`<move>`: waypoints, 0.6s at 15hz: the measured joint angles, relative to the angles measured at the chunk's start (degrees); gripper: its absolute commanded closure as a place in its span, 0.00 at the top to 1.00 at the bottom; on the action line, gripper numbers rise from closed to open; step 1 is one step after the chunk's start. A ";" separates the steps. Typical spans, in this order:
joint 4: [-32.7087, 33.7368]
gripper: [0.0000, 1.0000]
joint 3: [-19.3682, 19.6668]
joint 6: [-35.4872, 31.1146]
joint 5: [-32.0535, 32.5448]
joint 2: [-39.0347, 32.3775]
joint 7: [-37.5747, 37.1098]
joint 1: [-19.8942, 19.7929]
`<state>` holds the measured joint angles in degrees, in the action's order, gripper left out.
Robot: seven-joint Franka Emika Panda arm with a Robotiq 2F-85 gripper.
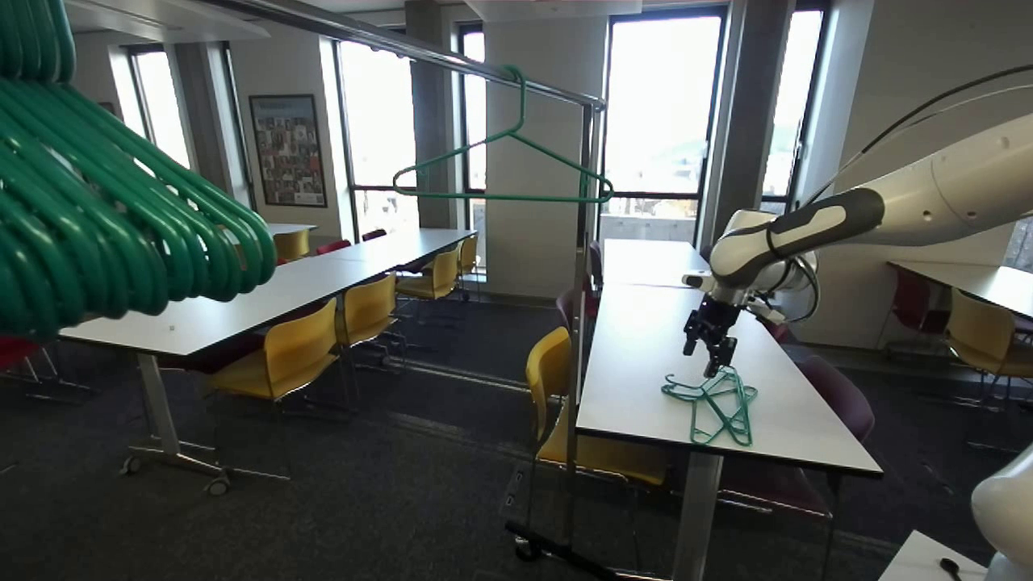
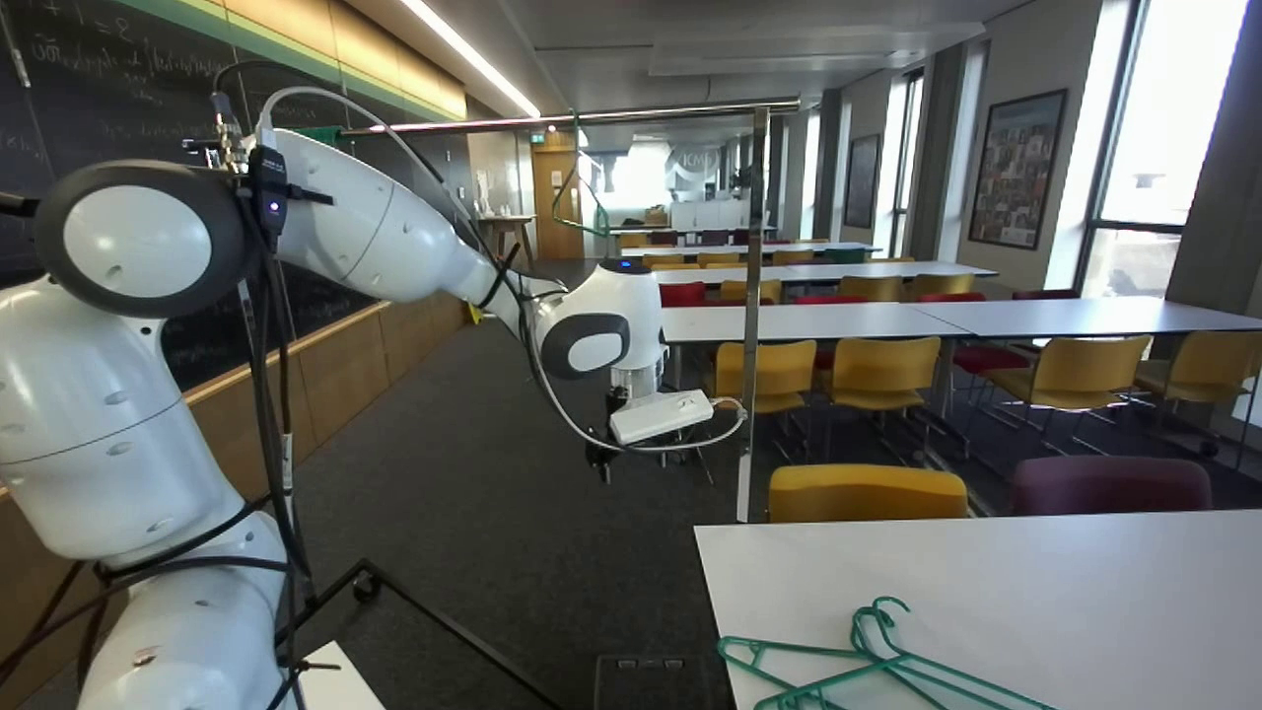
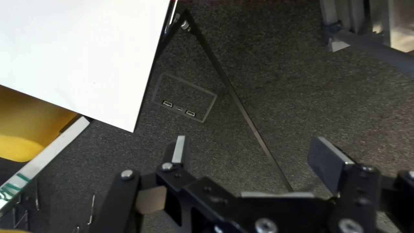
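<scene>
My gripper is open and empty in the wrist view, with dark floor beneath its fingers. It also hangs pointing down in both exterior views. It is off the side of the white table, touching nothing. Green plastic hangers lie overlapping on that table; they also show in an exterior view, where the gripper appears just above them. A single green hanger hangs from a metal rail. A bunch of green hangers hangs at the near end. No hanger shows clearly between the fingers.
The rack's upright post stands behind the gripper. The table corner is at upper left in the wrist view, beside a yellow chair. A dark foot bar crosses the floor. More tables and chairs stand beyond.
</scene>
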<state>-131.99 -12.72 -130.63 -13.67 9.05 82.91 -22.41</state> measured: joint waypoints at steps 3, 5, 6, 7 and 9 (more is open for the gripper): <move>0.45 1.00 7.65 6.97 1.22 1.22 1.19 8.63; 0.80 1.00 10.48 10.05 1.59 1.35 3.77 12.66; 0.94 1.00 11.44 11.06 1.66 1.35 5.68 14.27; 1.03 1.00 12.20 11.61 1.82 1.36 7.99 15.65; 1.04 1.00 13.22 11.65 2.05 1.41 12.86 17.73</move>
<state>-130.95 0.50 -118.97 -11.62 10.46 95.77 -4.68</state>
